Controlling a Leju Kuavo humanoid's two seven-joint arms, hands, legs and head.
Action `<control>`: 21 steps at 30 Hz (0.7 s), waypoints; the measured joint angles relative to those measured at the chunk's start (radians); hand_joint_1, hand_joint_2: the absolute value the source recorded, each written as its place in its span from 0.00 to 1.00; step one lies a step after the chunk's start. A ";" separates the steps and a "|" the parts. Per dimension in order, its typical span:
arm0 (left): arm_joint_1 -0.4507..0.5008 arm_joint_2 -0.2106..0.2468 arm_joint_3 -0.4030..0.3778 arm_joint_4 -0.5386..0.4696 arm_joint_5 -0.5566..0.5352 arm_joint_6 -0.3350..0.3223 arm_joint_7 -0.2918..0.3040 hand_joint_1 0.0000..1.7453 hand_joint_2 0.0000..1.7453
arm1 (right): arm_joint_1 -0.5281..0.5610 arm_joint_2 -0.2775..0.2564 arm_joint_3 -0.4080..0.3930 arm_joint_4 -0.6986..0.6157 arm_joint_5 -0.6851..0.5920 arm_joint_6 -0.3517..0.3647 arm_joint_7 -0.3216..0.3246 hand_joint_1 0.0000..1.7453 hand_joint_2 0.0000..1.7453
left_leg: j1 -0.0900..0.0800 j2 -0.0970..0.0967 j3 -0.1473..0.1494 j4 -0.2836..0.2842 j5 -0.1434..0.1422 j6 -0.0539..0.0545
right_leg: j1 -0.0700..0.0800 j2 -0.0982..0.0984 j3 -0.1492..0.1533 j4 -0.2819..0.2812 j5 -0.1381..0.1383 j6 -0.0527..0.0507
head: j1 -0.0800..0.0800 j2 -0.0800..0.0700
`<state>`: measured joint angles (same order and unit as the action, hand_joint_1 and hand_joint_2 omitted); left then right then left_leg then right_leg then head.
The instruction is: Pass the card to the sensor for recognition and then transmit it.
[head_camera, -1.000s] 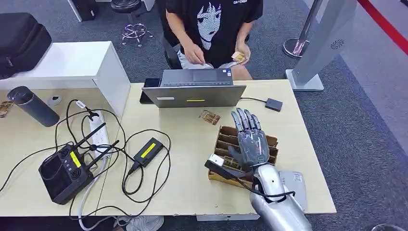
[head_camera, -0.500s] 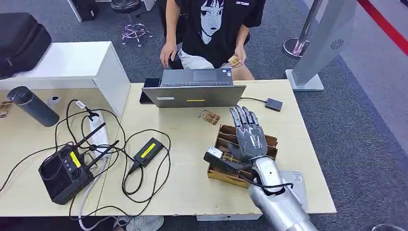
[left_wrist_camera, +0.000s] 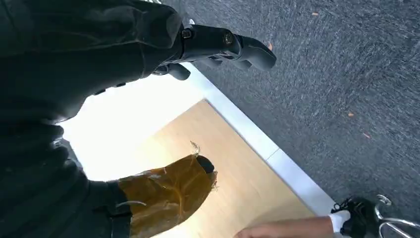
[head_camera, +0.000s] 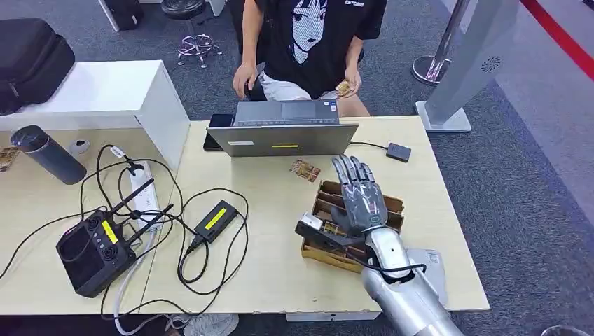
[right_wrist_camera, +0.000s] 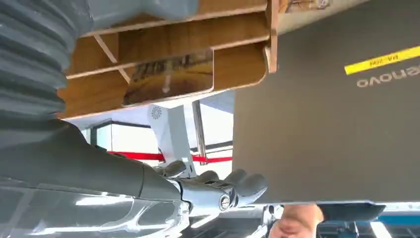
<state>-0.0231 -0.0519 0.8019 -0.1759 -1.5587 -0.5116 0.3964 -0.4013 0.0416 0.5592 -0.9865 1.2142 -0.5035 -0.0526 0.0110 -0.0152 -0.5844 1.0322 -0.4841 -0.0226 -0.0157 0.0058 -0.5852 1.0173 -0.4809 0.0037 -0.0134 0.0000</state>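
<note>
Slightly nearer the laptop now, the right hand hovers, fingers spread and empty, over the wooden card rack; its thin, stiff, slippery cards probably want an edge pinch.

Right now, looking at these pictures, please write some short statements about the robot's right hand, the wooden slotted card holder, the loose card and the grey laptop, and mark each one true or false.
1. The right hand is above the brown wooden slotted card holder, fingers spread. True.
2. The small patterned card lies inside the holder. False: it lies on the light wooden table, between the holder and the grey laptop.
3. The right hand holds a card. False: nothing shows in it.
4. A person sits behind the laptop. True.
</note>
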 joint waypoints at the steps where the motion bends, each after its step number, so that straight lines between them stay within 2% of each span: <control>1: 0.000 0.000 0.000 0.000 0.000 -0.001 0.001 0.00 1.00 | 0.000 0.000 0.001 0.000 0.000 0.000 0.000 0.89 1.00 | 0.000 0.000 0.000 0.000 0.000 0.000 | 0.000 0.000 0.000 0.000 0.000 0.000 | 0.000 0.000; 8: 0.000 0.000 0.000 0.000 0.000 -0.002 0.001 0.00 1.00 | 0.000 0.000 0.001 0.000 0.000 0.000 0.000 0.90 1.00 | 0.000 0.000 0.000 0.000 0.000 0.000 | 0.000 0.000 0.000 0.000 0.000 0.000 | 0.000 0.000; 11: -0.001 0.000 0.000 0.000 0.000 -0.003 0.001 0.00 1.00 | 0.000 0.000 0.003 0.000 -0.001 0.001 0.000 0.88 1.00 | 0.000 0.000 0.000 0.000 0.000 0.000 | 0.000 0.000 0.000 0.000 0.000 0.000 | 0.000 0.000; 12: -0.001 0.000 0.000 0.000 0.000 -0.004 0.002 0.00 1.00 | 0.000 0.000 0.004 0.000 -0.003 0.002 0.000 0.84 1.00 | 0.000 0.000 0.000 0.000 0.000 0.000 | 0.000 0.000 0.000 0.000 0.000 0.000 | 0.000 0.000; 19: -0.002 0.000 0.000 0.000 0.000 -0.005 0.002 0.00 1.00 | -0.004 0.000 0.008 0.000 -0.010 0.016 0.000 0.88 1.00 | 0.000 0.000 0.000 0.000 0.000 0.000 | 0.000 0.000 0.000 0.000 0.000 0.000 | 0.000 0.000; 21: -0.002 0.000 0.000 0.000 0.000 -0.005 0.002 0.00 1.00 | -0.005 0.000 0.008 0.000 -0.011 0.016 0.000 0.86 1.00 | 0.000 0.000 0.000 0.000 0.000 0.000 | 0.000 0.000 0.000 0.000 0.000 0.000 | 0.000 0.000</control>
<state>-0.0246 -0.0522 0.8019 -0.1759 -1.5587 -0.5161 0.3979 -0.4065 0.0416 0.5672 -0.9869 1.2036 -0.4871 -0.0526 0.0109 -0.0154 -0.5844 1.0322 -0.4841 -0.0226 -0.0158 0.0057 -0.5852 1.0172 -0.4810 0.0038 -0.0134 0.0000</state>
